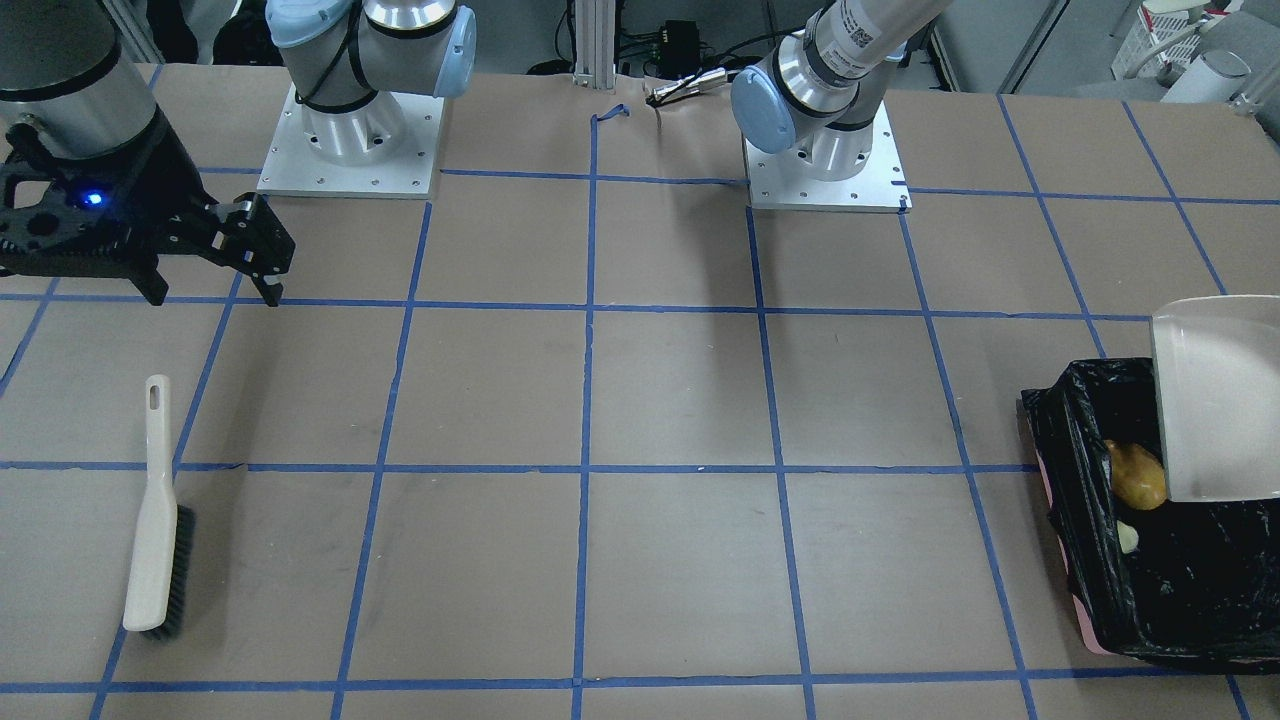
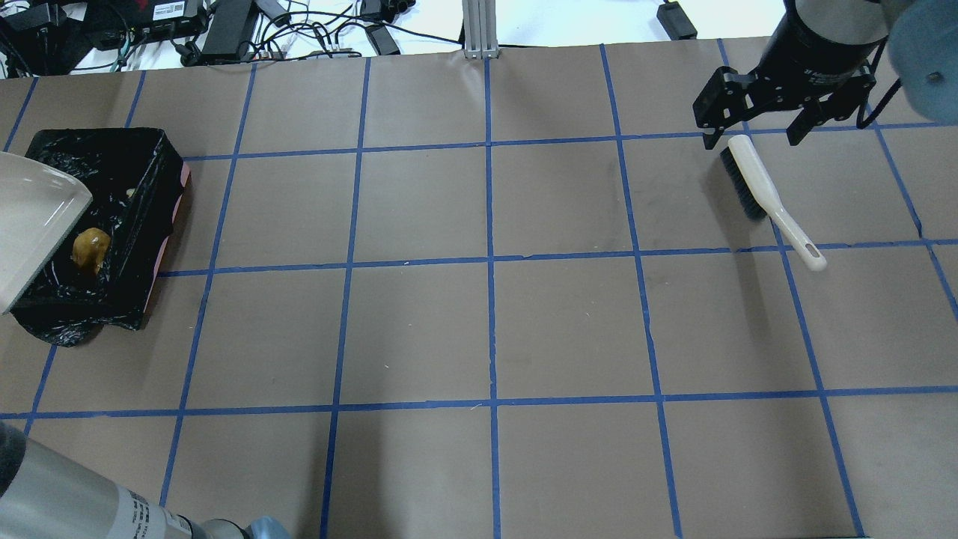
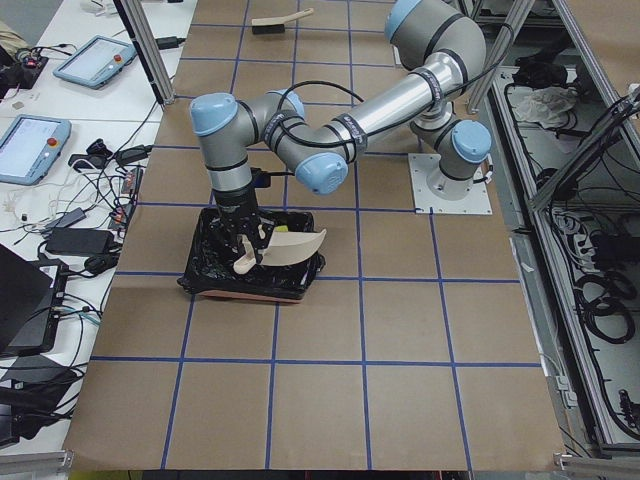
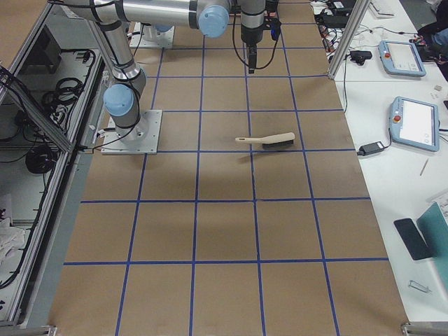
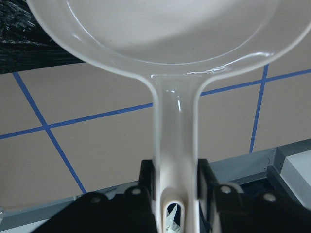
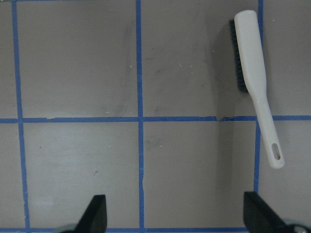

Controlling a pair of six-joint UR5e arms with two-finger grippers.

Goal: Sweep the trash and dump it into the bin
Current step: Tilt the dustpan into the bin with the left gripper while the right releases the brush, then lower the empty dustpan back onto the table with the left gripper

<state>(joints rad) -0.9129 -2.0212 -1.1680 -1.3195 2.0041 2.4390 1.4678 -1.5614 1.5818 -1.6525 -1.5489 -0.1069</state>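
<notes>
The bin [image 1: 1085,560], pinkish and lined with a black bag, stands at the table's end on my left side [image 2: 153,187]. Inside it lie trash items: a yellow-orange lump [image 1: 1140,478] [image 2: 91,249] and a pale cream curve [image 1: 1127,537]. My left gripper [image 5: 177,194] is shut on the handle of the cream dustpan [image 5: 175,121], which hangs tilted over the bin [image 1: 1215,400] [image 2: 30,221] [image 3: 295,247]. My right gripper [image 2: 752,138] [image 1: 215,290] hovers open above the table, its fingers [image 6: 95,216] wide apart and holding nothing.
A cream hand brush [image 2: 756,183] with black bristles lies flat on the brown paper below the right gripper [image 1: 155,510] [image 6: 255,77] [image 4: 269,141]. Blue tape lines grid the table. Both arm bases [image 1: 350,140] stand at the robot's edge.
</notes>
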